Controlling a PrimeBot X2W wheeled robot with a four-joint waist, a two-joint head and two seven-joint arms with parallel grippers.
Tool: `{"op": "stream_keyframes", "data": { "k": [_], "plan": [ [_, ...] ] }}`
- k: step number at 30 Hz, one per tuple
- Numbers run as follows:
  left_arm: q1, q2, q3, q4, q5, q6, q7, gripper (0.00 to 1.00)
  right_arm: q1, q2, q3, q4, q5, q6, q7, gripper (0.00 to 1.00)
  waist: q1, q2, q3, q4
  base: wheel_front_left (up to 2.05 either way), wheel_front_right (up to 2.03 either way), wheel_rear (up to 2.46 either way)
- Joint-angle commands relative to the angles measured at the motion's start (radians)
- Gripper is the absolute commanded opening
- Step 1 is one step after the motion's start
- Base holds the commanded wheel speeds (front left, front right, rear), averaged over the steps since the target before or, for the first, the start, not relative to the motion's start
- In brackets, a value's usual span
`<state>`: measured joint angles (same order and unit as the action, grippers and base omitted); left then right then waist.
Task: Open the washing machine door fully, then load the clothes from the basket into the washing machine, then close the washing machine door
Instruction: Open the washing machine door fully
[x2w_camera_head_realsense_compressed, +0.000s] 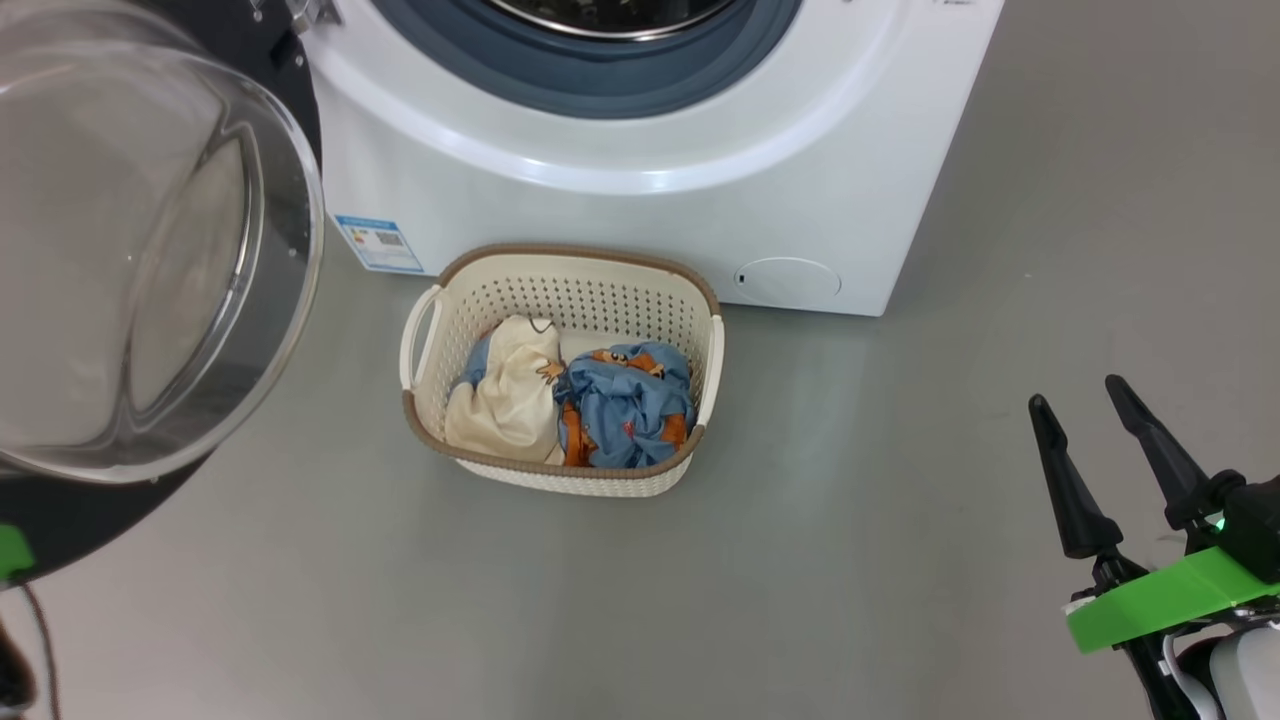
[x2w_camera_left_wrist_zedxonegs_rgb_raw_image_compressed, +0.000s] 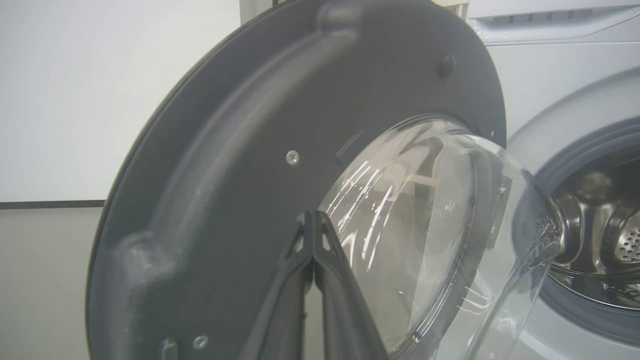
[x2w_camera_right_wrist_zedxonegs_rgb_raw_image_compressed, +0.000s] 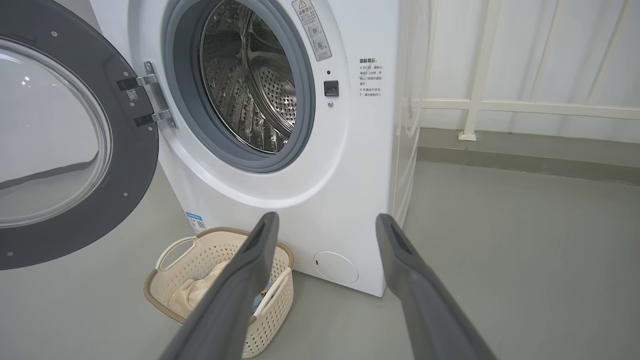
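Clothes (x2w_camera_head_realsense_compressed: 570, 395) lying in basket (x2w_camera_head_realsense_compressed: 580, 252) on floor before washing machine (x2w_camera_head_realsense_compressed: 640, 220). R gripper (x2w_camera_head_realsense_compressed: 1078, 392) hovering w/ fingers apart, well right of basket. L gripper (x2w_camera_left_wrist_zedxonegs_rgb_raw_image_compressed: 312, 216) pressing fingers together, pointing at the wide-open washing machine door (x2w_camera_left_wrist_zedxonegs_rgb_raw_image_compressed: 225, 175).

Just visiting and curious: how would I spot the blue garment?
Find the big white washing machine; on the floor before it stands a cream perforated basket. In it lies the blue garment, orange-printed, unlike the plain cream garment beside it.
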<state>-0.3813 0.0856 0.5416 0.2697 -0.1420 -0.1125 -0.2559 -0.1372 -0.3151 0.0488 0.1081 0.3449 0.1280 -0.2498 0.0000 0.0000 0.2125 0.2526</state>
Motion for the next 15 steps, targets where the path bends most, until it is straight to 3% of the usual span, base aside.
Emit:
{"op": "stream_keyframes", "data": {
  "k": [1, 8, 15],
  "plan": [
    [0.016, 0.032, 0.004, -0.056, 0.016, -0.005, -0.006, 0.00, 0.019, -0.009, 0.020, -0.022, 0.007, 0.003, -0.012, 1.00, 0.0000, 0.0000, -0.012, -0.009, 0.00, 0.00, 0.00],
    [0.079, -0.018, -0.119, -0.211, 0.055, -0.012, -0.006, 0.00, 0.020, 0.007, 0.022, -0.028, 0.006, 0.003, -0.012, 1.00, 0.0000, 0.0000, -0.030, -0.039, 0.00, 0.00, 0.00],
    [0.151, -0.032, -0.208, -0.287, 0.056, -0.006, -0.006, 0.00, 0.016, 0.027, 0.030, -0.034, 0.005, 0.003, -0.012, 1.00, 0.0000, 0.0000, -0.047, -0.090, 0.00, 0.00, 0.00]
  ]
}}
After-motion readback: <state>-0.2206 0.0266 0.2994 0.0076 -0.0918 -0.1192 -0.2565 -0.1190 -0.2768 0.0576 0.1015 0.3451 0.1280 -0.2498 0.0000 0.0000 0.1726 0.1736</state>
